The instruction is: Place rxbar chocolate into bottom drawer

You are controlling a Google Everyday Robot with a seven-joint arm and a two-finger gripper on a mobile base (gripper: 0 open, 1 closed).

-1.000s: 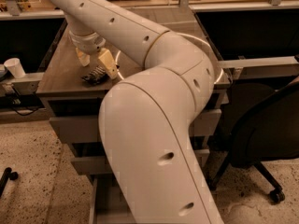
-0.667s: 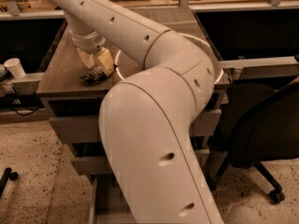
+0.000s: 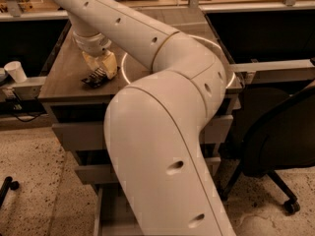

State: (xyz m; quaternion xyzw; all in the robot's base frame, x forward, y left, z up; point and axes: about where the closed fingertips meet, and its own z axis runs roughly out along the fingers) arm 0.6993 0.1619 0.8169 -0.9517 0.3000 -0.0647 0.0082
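A dark flat packet, seemingly the rxbar chocolate (image 3: 95, 78), lies on the brown cabinet top (image 3: 64, 68) near its front left. My gripper (image 3: 102, 69) hangs at the end of the white arm directly over the bar's right end, touching or almost touching it. The arm's big white elbow (image 3: 162, 146) fills the middle of the view. The bottom drawer (image 3: 105, 205) shows only as a grey sliver at the lower left of the arm; the rest is hidden behind it.
Two upper grey drawer fronts (image 3: 78, 134) sit below the top. A white paper cup (image 3: 15, 71) stands on a ledge at the left. A black office chair (image 3: 280, 146) is at the right. Speckled floor (image 3: 34, 181) lies at the lower left.
My gripper has closed over the dark bar. The bar stays on the cabinet top in about the same place.
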